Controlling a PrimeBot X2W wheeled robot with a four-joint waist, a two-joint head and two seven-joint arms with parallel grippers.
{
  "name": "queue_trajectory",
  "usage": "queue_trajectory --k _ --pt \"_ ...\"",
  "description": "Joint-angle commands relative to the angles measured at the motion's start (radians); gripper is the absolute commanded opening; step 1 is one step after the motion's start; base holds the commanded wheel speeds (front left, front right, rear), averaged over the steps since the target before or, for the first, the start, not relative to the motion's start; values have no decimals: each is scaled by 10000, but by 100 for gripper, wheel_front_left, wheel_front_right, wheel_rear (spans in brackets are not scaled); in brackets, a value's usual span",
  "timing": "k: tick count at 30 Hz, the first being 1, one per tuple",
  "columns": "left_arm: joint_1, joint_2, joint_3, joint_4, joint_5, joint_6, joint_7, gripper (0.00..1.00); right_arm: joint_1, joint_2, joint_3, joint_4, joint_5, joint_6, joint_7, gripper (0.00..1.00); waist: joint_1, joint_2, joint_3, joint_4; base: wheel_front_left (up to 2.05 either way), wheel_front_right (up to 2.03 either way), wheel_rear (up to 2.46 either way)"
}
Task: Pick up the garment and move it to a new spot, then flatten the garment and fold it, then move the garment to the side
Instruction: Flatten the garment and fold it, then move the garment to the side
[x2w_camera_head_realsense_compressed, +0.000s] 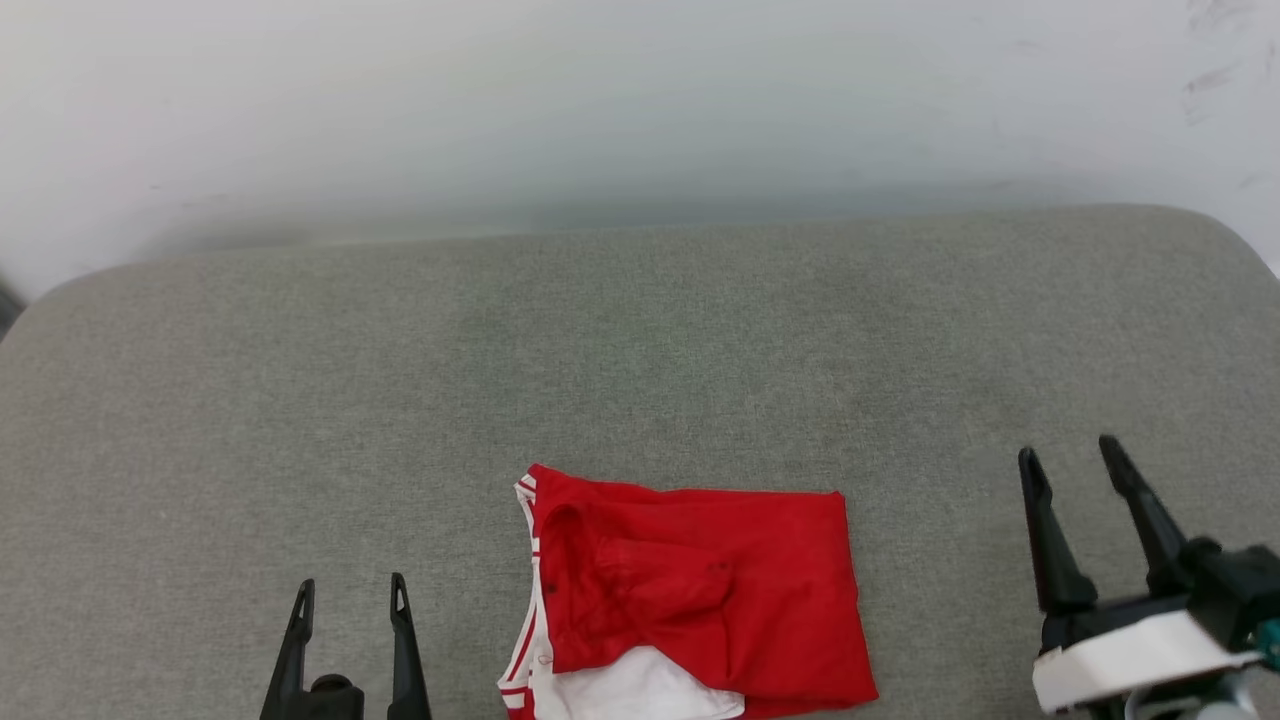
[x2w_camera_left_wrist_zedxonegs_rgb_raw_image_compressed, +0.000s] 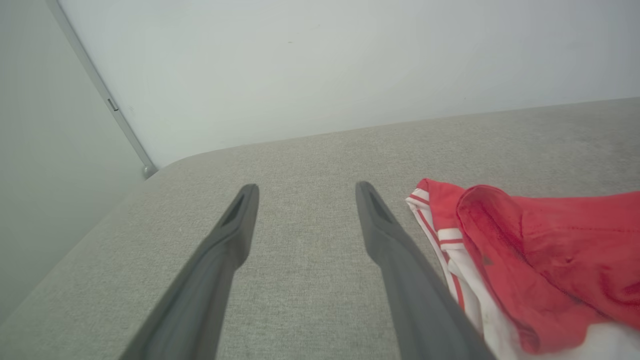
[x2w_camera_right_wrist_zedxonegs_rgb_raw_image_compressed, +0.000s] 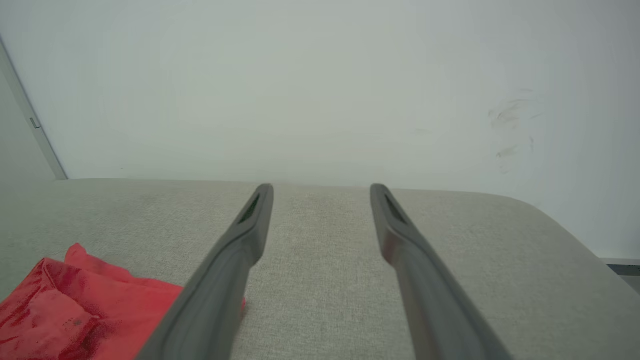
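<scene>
Garment (x2w_camera_head_realsense_compressed: 700, 600) first: it lies as a rumpled red packet on the grey cushion (x2w_camera_head_realsense_compressed: 640, 350), at the near edge of the head view and between our two arms, its long axis running from our left to our right. The white, red-striped trim faces left, with a white layer showing at the near corner. Our left gripper (x2w_camera_head_realsense_compressed: 352, 585) sits near that trimmed edge, fingers apart and holding nothing; in its wrist view the garment (x2w_camera_left_wrist_zedxonegs_rgb_raw_image_compressed: 550, 260) lies just right of the left gripper (x2w_camera_left_wrist_zedxonegs_rgb_raw_image_compressed: 305, 187). Our right gripper (x2w_camera_head_realsense_compressed: 1068, 450), also spread and empty, stands well apart from the plain red edge, and the garment (x2w_camera_right_wrist_zedxonegs_rgb_raw_image_compressed: 75, 310) lies low and left of the right gripper (x2w_camera_right_wrist_zedxonegs_rgb_raw_image_compressed: 321, 187). We judge the folding still to do, before the move aside, and the left arm nearer.
</scene>
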Motion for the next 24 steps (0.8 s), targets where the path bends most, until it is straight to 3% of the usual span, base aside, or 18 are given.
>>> queue_trajectory --k 1,14,20,24 --pt "105 -32 8 -36 -8 -21 -22 100 227 115 -58 -109 -105 -6 -15 100 0 -1 -69 38 0 0 0" --pt "594 -86 55 -121 -22 -275 -22 100 2025 1125 -434 -602 -202 -6 -17 100 0 -1 -433 195 0 0 0" --pt "649 -143 120 -190 -36 -353 -22 100 1745 1185 -387 -753 -282 -6 -17 100 0 -1 -437 225 0 0 0" --pt "611 -200 177 -204 -38 -359 -22 100 785 695 -160 -940 -343 -6 -17 100 0 -1 -391 210 0 0 0"
